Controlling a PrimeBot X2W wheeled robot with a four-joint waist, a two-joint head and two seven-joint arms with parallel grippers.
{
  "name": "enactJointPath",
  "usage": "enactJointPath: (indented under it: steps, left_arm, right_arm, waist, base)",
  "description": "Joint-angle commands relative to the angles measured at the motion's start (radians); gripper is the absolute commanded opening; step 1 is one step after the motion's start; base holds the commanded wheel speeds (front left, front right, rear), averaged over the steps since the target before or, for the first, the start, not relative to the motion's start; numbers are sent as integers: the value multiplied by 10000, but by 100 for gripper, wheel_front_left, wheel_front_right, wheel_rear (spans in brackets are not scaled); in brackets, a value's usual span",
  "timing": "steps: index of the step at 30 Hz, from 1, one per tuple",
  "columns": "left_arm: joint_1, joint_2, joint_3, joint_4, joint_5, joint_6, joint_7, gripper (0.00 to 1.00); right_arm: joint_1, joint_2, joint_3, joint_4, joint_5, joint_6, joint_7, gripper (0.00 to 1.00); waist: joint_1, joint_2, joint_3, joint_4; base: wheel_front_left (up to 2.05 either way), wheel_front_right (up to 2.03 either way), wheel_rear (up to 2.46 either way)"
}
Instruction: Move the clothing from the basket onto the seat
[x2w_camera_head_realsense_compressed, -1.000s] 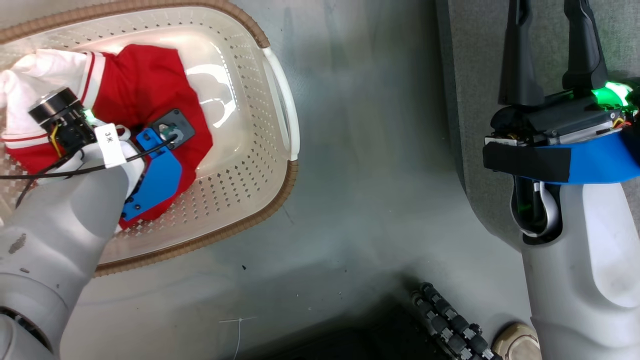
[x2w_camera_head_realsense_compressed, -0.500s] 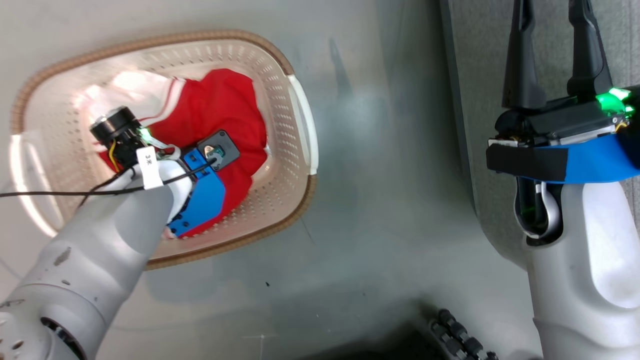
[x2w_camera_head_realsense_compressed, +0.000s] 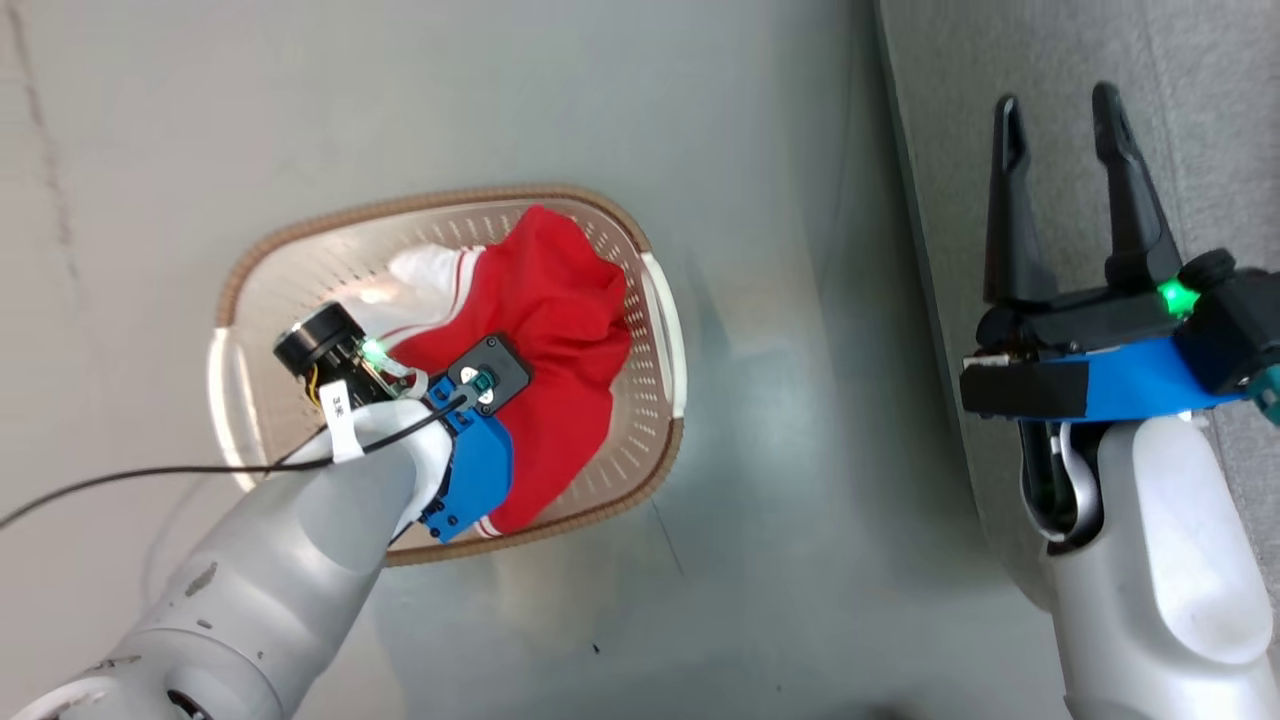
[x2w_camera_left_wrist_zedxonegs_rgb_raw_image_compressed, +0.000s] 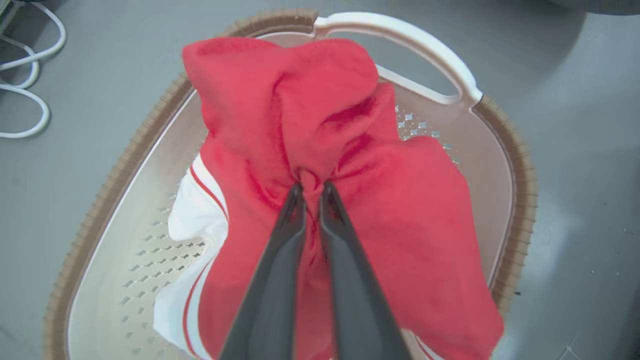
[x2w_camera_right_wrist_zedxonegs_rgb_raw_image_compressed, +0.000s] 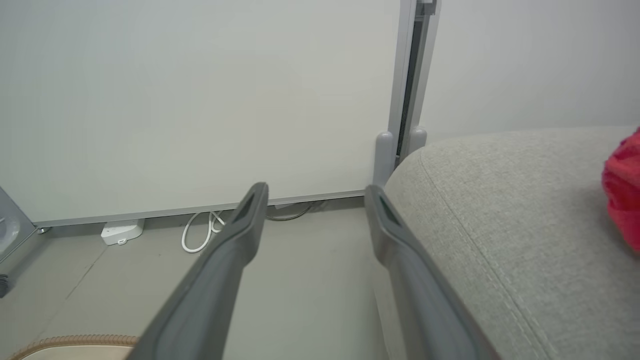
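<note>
The cream basket (x2w_camera_head_realsense_compressed: 300, 235) with its brown rim stands on the grey floor, seen again in the left wrist view (x2w_camera_left_wrist_zedxonegs_rgb_raw_image_compressed: 520, 165). Red clothing (x2w_camera_head_realsense_compressed: 560, 320) with white panels and stripe trim (x2w_camera_left_wrist_zedxonegs_rgb_raw_image_compressed: 195, 220) bunches up out of it. My left gripper (x2w_camera_left_wrist_zedxonegs_rgb_raw_image_compressed: 311, 187) is shut on a fold of the red cloth (x2w_camera_left_wrist_zedxonegs_rgb_raw_image_compressed: 320, 115), which drapes down into the basket. In the head view my left wrist (x2w_camera_head_realsense_compressed: 470, 400) covers the fingers. My right gripper (x2w_camera_head_realsense_compressed: 1060, 110) is open and holds nothing, over the edge of the grey seat (x2w_camera_head_realsense_compressed: 1200, 100). Another red garment (x2w_camera_right_wrist_zedxonegs_rgb_raw_image_compressed: 622, 190) lies on the seat (x2w_camera_right_wrist_zedxonegs_rgb_raw_image_compressed: 525, 225).
White cables lie on the floor (x2w_camera_left_wrist_zedxonegs_rgb_raw_image_compressed: 25, 100) and by the wall (x2w_camera_right_wrist_zedxonegs_rgb_raw_image_compressed: 200, 232), beside a small white adapter (x2w_camera_right_wrist_zedxonegs_rgb_raw_image_compressed: 122, 231). A pale wall panel (x2w_camera_right_wrist_zedxonegs_rgb_raw_image_compressed: 200, 100) and a metal post (x2w_camera_right_wrist_zedxonegs_rgb_raw_image_compressed: 410, 100) stand behind the seat. Grey floor (x2w_camera_head_realsense_compressed: 800, 450) separates basket and seat.
The head camera has risen, so basket and arms look smaller and lower. My left gripper stays shut on the red clothing, which now stands higher out of the basket. My right gripper stays open.
</note>
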Motion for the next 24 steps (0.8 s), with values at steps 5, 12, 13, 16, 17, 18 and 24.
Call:
enactJointPath:
  steps: [5,12,13,16,17,18,24]
  left_arm:
    - [535,-227,291,-31,-493,14,-455,0]
    - [1091,-382,650,-481,-832,212,-681,0]
    - [1181,-385,703,-578,-875,248,-694,0]
    - [1435,-350,908,-1072,-912,374,-685,0]
    - [1510,-313,978,-1265,-920,434,-687,0]
    - [1594,-270,1056,-1458,-924,486,-686,0]
    - [2026,-67,1506,-2524,-895,747,-690,0]
  right_arm:
    - [656,-123,-116,313,-79,-17,-4,100]
    - [1408,-146,-93,635,-115,-17,-4,100]
    - [1515,-143,-94,671,-121,-17,-4,100]
    - [1891,-157,-133,784,-109,-17,-4,100]
    - [1992,-172,-162,817,-97,-18,-4,100]
    - [2098,-183,-178,842,-91,-18,-4,100]
    - [2671,-232,-301,973,-73,-18,-4,100]
  waist:
    - [0,0,-1493,566]
    - [0,0,-2728,823]
    - [0,0,-2905,857]
    - [0,0,-3408,958]
    - [0,0,-3561,994]
    - [0,0,-3700,1023]
    - [0,0,-4490,1190]
  base:
    - [0,0,0]
    - [0,0,0]
    - [0,0,0]
    - [0,0,0]
    - [0,0,0]
    - [0,0,0]
    - [0,0,0]
